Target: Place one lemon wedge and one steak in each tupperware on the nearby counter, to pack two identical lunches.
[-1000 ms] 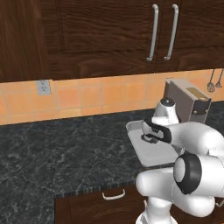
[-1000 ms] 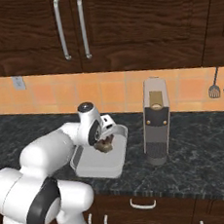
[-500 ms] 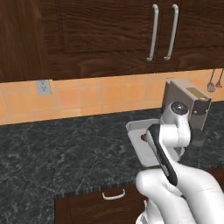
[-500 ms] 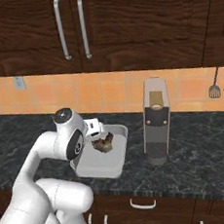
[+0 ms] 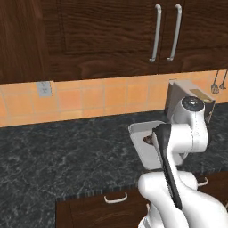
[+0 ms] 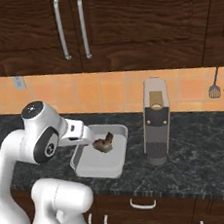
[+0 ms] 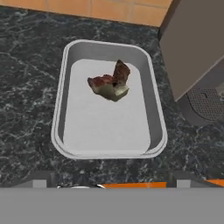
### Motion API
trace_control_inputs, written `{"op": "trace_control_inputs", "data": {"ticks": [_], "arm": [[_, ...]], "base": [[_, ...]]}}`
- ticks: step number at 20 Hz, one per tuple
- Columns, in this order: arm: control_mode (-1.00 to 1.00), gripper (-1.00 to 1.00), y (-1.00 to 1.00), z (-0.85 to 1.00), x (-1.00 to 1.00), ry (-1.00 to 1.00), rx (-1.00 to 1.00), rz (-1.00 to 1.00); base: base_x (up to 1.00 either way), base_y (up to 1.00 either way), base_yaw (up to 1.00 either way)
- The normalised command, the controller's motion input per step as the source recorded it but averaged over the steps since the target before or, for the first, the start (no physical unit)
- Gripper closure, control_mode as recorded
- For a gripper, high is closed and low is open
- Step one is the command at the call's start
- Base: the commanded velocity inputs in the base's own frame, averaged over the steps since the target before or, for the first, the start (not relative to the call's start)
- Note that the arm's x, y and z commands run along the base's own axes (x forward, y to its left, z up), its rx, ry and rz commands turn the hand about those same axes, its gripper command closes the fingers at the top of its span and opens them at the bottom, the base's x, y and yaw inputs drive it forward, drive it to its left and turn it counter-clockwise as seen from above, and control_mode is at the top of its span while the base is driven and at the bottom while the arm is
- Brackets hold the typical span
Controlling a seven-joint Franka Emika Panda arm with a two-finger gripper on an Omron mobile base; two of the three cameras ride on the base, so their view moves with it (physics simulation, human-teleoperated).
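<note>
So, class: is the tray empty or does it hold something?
Not empty: the tray holds one steak on its floor near the far end; no lemon wedge beside it.

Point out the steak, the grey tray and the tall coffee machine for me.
lumpy brown-red steak [image 7: 110, 84], hand view, its middle.
shallow light-grey tray [image 7: 105, 131], hand view, bare floor.
tall grey coffee machine [image 6: 156, 124], right base view, front face.

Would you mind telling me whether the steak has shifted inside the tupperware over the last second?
No. The steak lies in the tupperware's far half, as before.
</note>
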Motion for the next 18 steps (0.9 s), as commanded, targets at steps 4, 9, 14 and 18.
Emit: {"op": "trace_control_inputs", "data": {"ticks": [4, 9, 14, 18], "arm": [[1.00, -1.00, 0.00, 0.00, -0.71, -0.01, 0.00, 0.00], [1.00, -1.00, 0.00, 0.00, 0.00, 0.00, 0.00, 0.00], [1.00, -1.00, 0.00, 0.00, 0.00, 0.00, 0.00, 0.00], [1.00, -1.00, 0.00, 0.00, 0.00, 0.00, 0.00, 0.00]], "base": [[-0.25, -0.01, 0.00], [-0.77, -0.60, 0.00], [-0.17, -1.00, 0.00], [-0.11, -1.00, 0.00]]}}
